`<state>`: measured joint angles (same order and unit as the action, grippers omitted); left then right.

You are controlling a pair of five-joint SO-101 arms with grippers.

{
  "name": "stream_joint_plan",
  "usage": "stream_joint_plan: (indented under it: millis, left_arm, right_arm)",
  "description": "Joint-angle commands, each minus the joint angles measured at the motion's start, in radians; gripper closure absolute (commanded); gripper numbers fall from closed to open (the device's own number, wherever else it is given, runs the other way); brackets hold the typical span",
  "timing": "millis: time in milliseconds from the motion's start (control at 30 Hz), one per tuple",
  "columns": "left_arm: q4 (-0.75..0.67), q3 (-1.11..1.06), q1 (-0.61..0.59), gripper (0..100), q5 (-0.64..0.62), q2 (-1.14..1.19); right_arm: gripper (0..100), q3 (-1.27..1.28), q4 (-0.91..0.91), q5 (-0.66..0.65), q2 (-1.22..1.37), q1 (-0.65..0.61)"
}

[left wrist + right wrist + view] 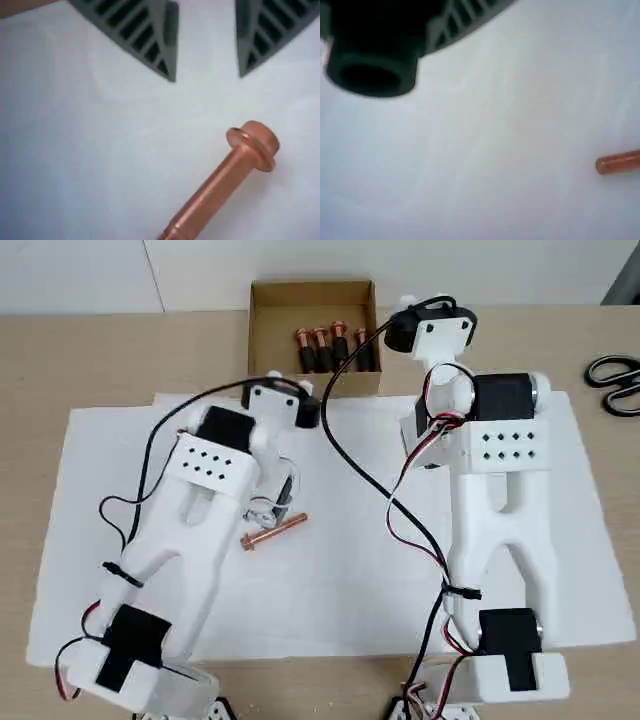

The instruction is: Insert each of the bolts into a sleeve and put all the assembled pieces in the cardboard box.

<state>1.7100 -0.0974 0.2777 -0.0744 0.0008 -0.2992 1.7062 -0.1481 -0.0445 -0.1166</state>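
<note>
Copper bolt (273, 532) lies on white sheet (330, 590), left of centre in high view, beneath left gripper (205, 77), jaws parted and empty; right gripper (395, 35) clamps black sleeve (370, 70); bolt judged rigid, light, roll-prone: grasp mid-shank.

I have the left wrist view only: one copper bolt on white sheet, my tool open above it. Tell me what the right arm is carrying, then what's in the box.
Observer: The right tool holds a black sleeve, its open end showing, above the white sheet.
Operator: Now the box.
Observer: The cardboard box at the far side holds four assembled pieces, lying side by side.
Operator: Name anything else out there.
Observer: Black-handled scissors lie on the bare table, off the sheet, beyond the right arm.
</note>
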Motion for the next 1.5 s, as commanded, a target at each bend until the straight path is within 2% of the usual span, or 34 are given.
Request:
stream_joint_plan:
  millis: [0,267,400,1067,1467]
  left_arm:
    - [-0.068,-0.061,0.006,92,0.071,-0.049]
    - [-0.315,-0.222,0.002,92,0.413,-0.049]
    - [-0.379,-0.269,0.002,92,0.512,-0.049]
    - [-0.39,-0.348,0.002,92,0.52,-0.043]
    - [-0.473,-0.34,0.002,92,0.52,0.184]
  right_arm:
    - [99.5,-0.003,-0.002,-0.002,-0.058,-0.005]
    - [99.5,-0.003,-0.002,-0.002,-0.058,-0.005]
    - [99.5,-0.003,-0.002,-0.002,-0.058,-0.005]
    - [99.5,-0.003,-0.002,-0.002,-0.054,-0.005]
    - [99.5,-0.003,-0.001,-0.002,-0.058,-0.004]
